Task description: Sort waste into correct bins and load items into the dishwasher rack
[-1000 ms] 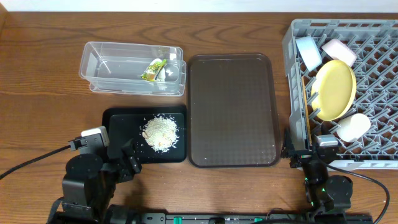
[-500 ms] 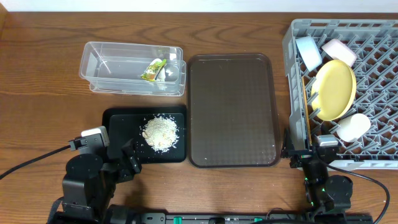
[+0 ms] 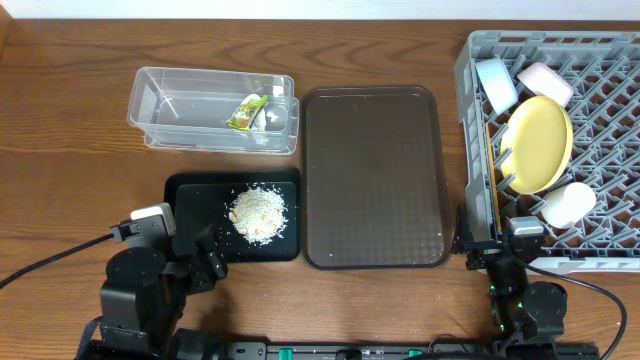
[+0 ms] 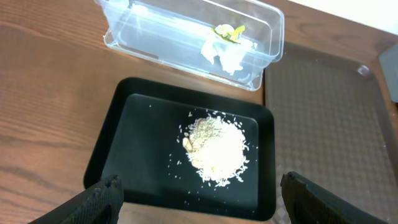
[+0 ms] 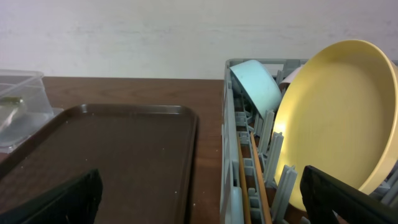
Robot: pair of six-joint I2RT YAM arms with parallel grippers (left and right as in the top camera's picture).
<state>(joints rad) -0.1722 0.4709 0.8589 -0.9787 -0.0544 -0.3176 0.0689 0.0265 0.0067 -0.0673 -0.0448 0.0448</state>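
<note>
The green-and-yellow wrapper (image 3: 246, 110) with white paper lies in the clear tub (image 3: 160, 95). It also shows in the left wrist view (image 4: 227, 32). The rice scraps (image 3: 258, 212) are heaped on the black tray (image 3: 190, 200). The grey rack (image 3: 560, 42) holds the yellow plate (image 3: 540, 142), light blue bowl (image 3: 495, 82), white bowl (image 3: 545, 82), white cup (image 3: 568, 204) and chopsticks (image 3: 492, 195) along its left wall. My left gripper (image 3: 205, 252) is open and empty at the black tray's near edge. My right gripper (image 3: 497, 252) is open and empty at the rack's near left corner.
A translucent brown serving tray (image 3: 372, 175) lies between the black tray and the rack, with nothing on it. In the right wrist view the brown tray (image 5: 112, 149) is left of the rack wall (image 5: 229, 124).
</note>
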